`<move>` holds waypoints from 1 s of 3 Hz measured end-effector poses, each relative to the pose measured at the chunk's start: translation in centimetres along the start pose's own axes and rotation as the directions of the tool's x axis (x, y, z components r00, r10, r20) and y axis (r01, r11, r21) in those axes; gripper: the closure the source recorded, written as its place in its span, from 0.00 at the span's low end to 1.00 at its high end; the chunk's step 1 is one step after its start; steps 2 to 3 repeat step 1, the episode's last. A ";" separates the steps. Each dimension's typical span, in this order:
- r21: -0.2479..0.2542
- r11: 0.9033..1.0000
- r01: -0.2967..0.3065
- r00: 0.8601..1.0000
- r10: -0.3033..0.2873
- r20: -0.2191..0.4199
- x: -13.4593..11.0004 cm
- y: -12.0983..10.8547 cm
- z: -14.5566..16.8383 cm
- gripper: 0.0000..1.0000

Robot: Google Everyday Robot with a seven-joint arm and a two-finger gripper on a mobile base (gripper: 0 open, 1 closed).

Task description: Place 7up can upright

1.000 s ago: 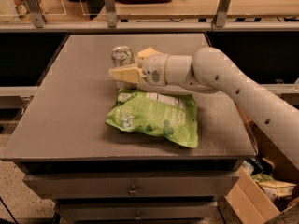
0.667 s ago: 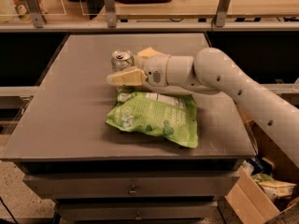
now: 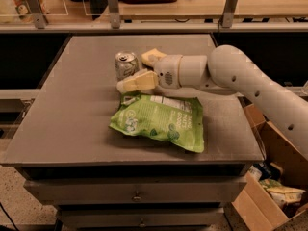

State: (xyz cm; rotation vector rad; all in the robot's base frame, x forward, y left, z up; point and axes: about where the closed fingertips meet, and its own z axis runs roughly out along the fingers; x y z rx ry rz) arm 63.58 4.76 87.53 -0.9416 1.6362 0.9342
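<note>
The 7up can (image 3: 126, 64), silver with green marks and a pull-tab top, stands upright on the grey table (image 3: 72, 114) near its middle back. My gripper (image 3: 133, 71) reaches in from the right on a white arm (image 3: 240, 76). Its cream fingers are spread, one behind the can to the right (image 3: 153, 57) and one in front of it (image 3: 137, 83). The can stands between the fingertips, and the near finger looks apart from it.
A green snack bag (image 3: 159, 121) lies flat just in front of the gripper. Behind the table runs a wooden shelf with metal posts (image 3: 113, 6). An open cardboard box (image 3: 269, 191) sits on the floor at the right.
The can stands upright, as it did a second ago. The near finger has swung forward away from it, so the gripper has opened.
</note>
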 end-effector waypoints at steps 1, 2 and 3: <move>0.041 0.999 0.018 1.000 -0.017 -0.010 -0.5 -0.1 -1.4 0.00; 0.041 0.999 0.018 1.000 -0.017 -0.010 -0.5 -0.1 -1.4 0.00; 0.041 0.999 0.018 1.000 -0.017 -0.010 -0.5 -0.1 -1.4 0.00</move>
